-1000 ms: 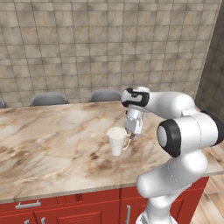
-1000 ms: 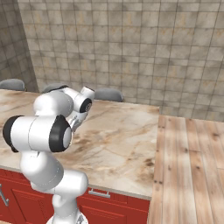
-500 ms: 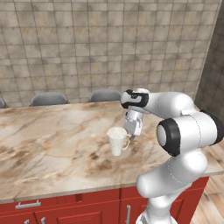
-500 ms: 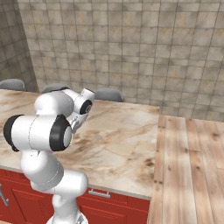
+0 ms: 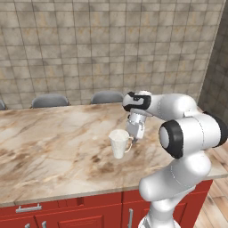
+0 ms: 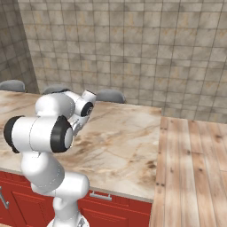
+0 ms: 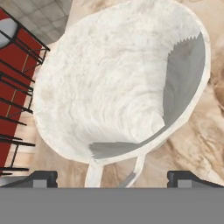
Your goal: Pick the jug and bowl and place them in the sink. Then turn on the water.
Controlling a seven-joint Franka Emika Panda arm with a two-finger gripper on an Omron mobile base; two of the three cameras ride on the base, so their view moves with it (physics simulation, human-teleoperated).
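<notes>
This is a home kitchen, computer-rendered. A long island with a marble counter (image 5: 53,147) in cream and brown runs across the room, sitting on red cabinets (image 5: 67,213) with slim metal handles (image 5: 27,208). Behind it the wall (image 5: 89,49) is covered in square beige-grey stone tiles. The rounded grey backs of chairs (image 5: 50,100) show just beyond the far edge of the counter. To the right, the floor (image 6: 195,168) is pale wooden planks.
</notes>
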